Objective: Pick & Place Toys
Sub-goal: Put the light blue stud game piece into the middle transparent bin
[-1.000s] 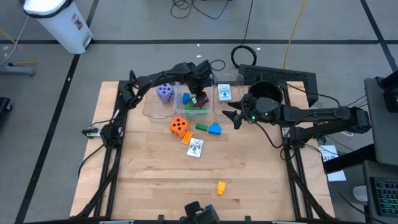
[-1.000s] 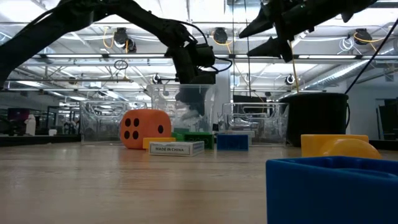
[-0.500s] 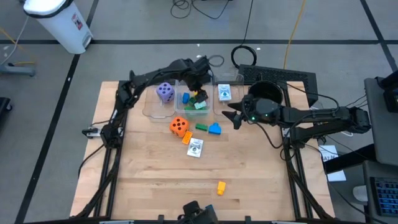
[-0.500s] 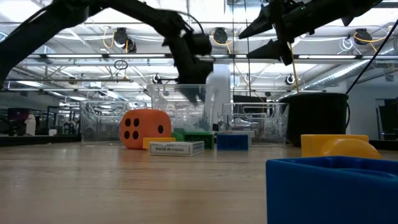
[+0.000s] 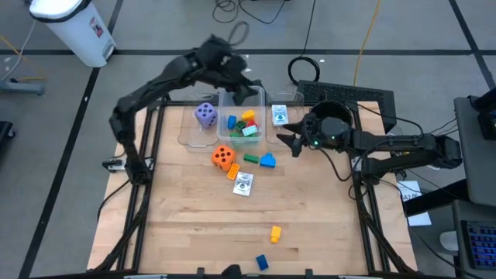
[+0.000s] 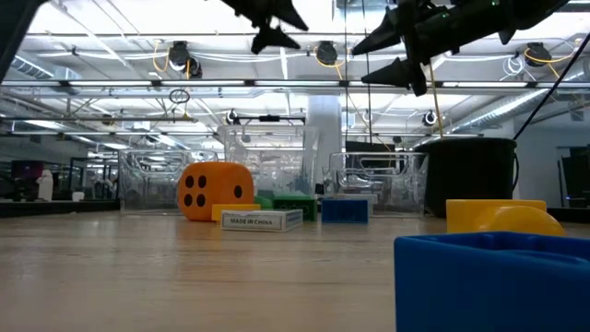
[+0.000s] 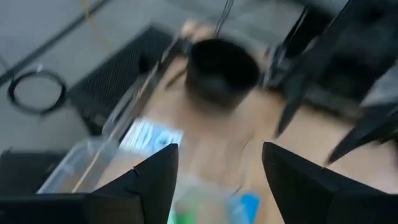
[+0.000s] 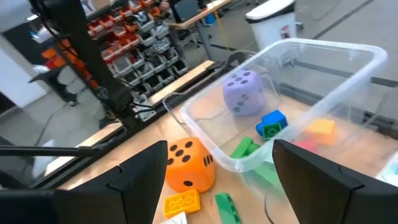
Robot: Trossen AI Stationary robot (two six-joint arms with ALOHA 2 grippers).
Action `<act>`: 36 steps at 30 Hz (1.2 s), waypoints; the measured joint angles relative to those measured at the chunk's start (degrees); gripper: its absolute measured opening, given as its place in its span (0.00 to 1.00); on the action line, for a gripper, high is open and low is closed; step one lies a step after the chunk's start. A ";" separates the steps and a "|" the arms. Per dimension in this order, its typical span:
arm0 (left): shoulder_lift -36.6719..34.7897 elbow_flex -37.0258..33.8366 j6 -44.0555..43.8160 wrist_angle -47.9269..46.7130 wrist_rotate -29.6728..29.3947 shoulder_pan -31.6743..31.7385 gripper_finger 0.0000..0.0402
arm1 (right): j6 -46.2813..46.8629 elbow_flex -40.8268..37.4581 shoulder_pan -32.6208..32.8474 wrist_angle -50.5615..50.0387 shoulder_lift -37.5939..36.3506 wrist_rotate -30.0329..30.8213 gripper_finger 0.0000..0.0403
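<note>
Small blocks (image 5: 242, 124) in yellow, red, green and blue lie in the middle clear tub (image 5: 261, 108), with a purple die (image 5: 204, 115) in the tub beside it and a card (image 5: 280, 115) in the right one. An orange die (image 5: 223, 157), green block (image 5: 251, 158), blue block (image 5: 267, 160), yellow block (image 5: 232, 172) and card (image 5: 243, 184) rest on the table. My left gripper (image 5: 244, 85) hangs open and empty high above the tubs' far side (image 7: 217, 186). My right gripper (image 5: 285, 142) hovers open right of the tubs (image 8: 221, 186).
A black round pot (image 5: 329, 116) stands at the far right, under my right arm. A yellow block (image 5: 275, 232) and a blue block (image 5: 262, 263) lie near the front edge. A black mat (image 5: 349, 94) and cable coil (image 5: 304, 68) lie beyond the far edge.
My left gripper has risen out of the middle tub, drawn back toward the far edge and tipped up from pointing steeply down. It now hangs high above the tubs with nothing between its fingers. The blocks stay in the tub.
</note>
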 joint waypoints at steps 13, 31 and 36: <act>-21.52 -43.58 -24.95 54.69 -6.17 -10.09 0.51 | -3.52 0.00 -7.10 2.33 0.00 -19.54 0.70; -27.42 -55.95 -36.03 54.67 -46.35 -41.98 0.41 | 0.47 0.00 -6.79 2.52 0.00 -41.94 0.70; -27.42 -55.88 -39.21 45.88 -47.14 -46.37 0.41 | 0.16 0.00 1.59 2.74 0.00 -39.07 0.70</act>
